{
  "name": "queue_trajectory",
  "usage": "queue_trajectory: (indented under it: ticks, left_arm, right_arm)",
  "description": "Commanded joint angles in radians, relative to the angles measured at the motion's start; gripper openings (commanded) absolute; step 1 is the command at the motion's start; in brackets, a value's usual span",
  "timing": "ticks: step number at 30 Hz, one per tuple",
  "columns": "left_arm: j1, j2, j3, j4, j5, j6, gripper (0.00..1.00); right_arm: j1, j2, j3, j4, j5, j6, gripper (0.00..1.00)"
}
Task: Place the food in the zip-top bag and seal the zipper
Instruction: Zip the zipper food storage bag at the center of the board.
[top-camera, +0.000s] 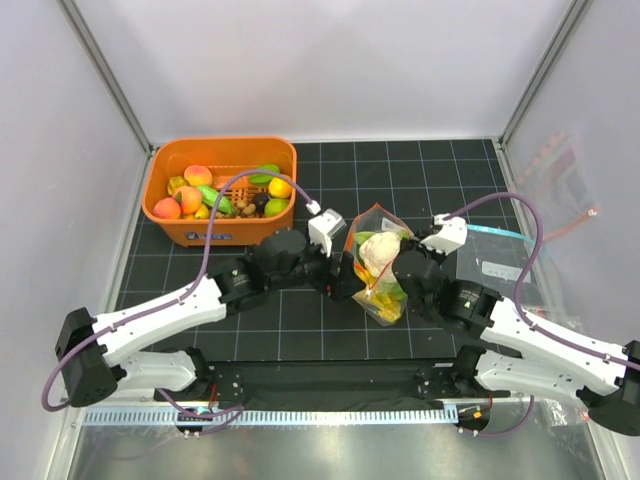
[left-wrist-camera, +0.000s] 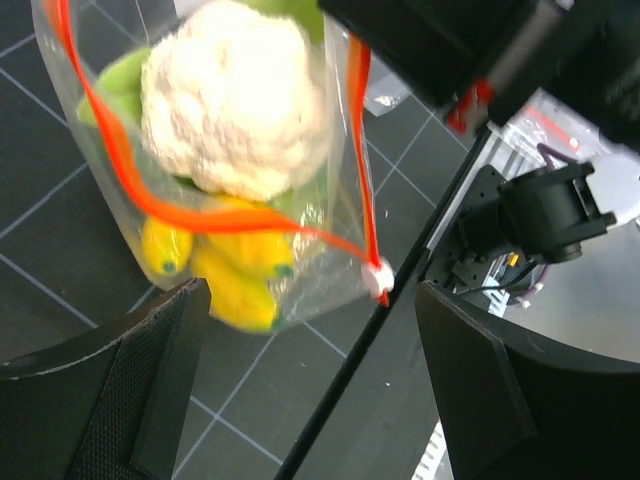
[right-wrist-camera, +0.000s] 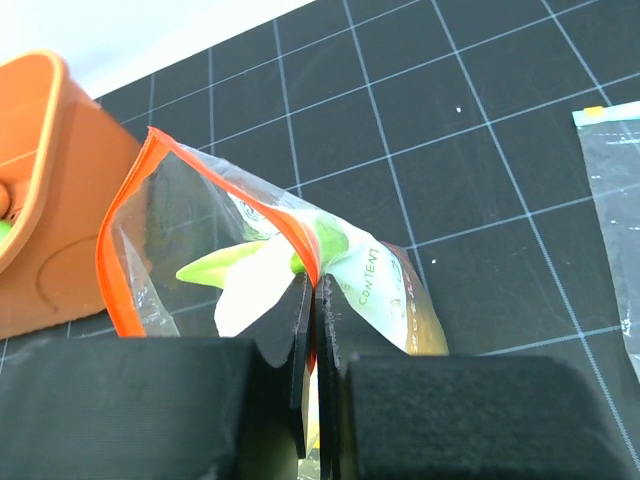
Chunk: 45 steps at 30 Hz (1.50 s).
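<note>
At the left rear of the black gridded counter (top-camera: 300, 330), an orange plastic basket (top-camera: 165, 225) holds loose toy fruits (top-camera: 215, 190). Just right of it the left claw (left-wrist-camera: 312, 295) is spread wide, its black fingers (left-wrist-camera: 160, 350) flanking the lower end of the crinkly clear zip-top bag (left-wrist-camera: 330, 190). The bag is mid-counter between both arms, its red-orange zipper (left-wrist-camera: 200, 225) gaping around a white toy cauliflower (left-wrist-camera: 235, 100), yellow bananas (left-wrist-camera: 245, 275) and green pieces (left-wrist-camera: 115, 80). At its right side the right claw (right-wrist-camera: 315, 330) is pressed together, pinching the zipper edge, with a flat clear bag (top-camera: 495, 265) lying farther right.
</note>
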Motion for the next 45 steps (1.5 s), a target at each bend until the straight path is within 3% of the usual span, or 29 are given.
queue_trajectory:
  ticks: [1,4,9,16,28,32,33,34,37,40,45]
  left_arm:
    - [-0.048,-0.087,-0.104,0.064,-0.056,0.029,0.87]
    - [-0.082,-0.118,-0.186,0.141,-0.055,0.078,0.84]
    - [-0.125,-0.075,-0.189,0.227,-0.049,0.120,0.78]
    - [-0.289,-0.033,-0.173,0.261,-0.295,0.250,0.72]
    - [-0.307,0.132,-0.061,0.263,-0.523,0.244,0.60]
    - [-0.306,0.177,-0.022,0.284,-0.575,0.266,0.51]
    - [-0.297,0.188,-0.015,0.282,-0.575,0.266,0.48]
    - [-0.294,0.192,-0.007,0.276,-0.569,0.266,0.32]
    - [-0.258,0.180,0.015,0.226,-0.544,0.264,0.00]
    - [-0.168,0.114,-0.016,0.212,-0.483,0.217,0.00]
    - [0.067,0.008,-0.080,0.232,-0.224,0.106,0.00]
  right_arm:
    - [-0.037,-0.019,0.022,0.033,-0.018,0.023,0.01]
    - [-0.058,-0.019,0.012,0.054,-0.070,0.011,0.01]
    - [-0.076,-0.016,0.009,0.062,-0.100,0.012,0.01]
    - [-0.083,-0.044,0.005,0.062,-0.116,0.009,0.01]
    - [-0.086,-0.061,0.000,0.064,-0.131,0.012,0.01]
    - [-0.086,-0.064,0.000,0.065,-0.136,0.015,0.01]
    - [-0.086,-0.065,-0.001,0.065,-0.139,0.015,0.01]
    - [-0.084,-0.068,-0.003,0.065,-0.140,0.017,0.01]
    - [-0.084,-0.078,0.006,0.050,-0.134,0.002,0.01]
    - [-0.083,-0.116,-0.004,0.053,-0.117,-0.008,0.01]
    - [-0.083,-0.171,-0.038,0.099,-0.145,-0.040,0.01]
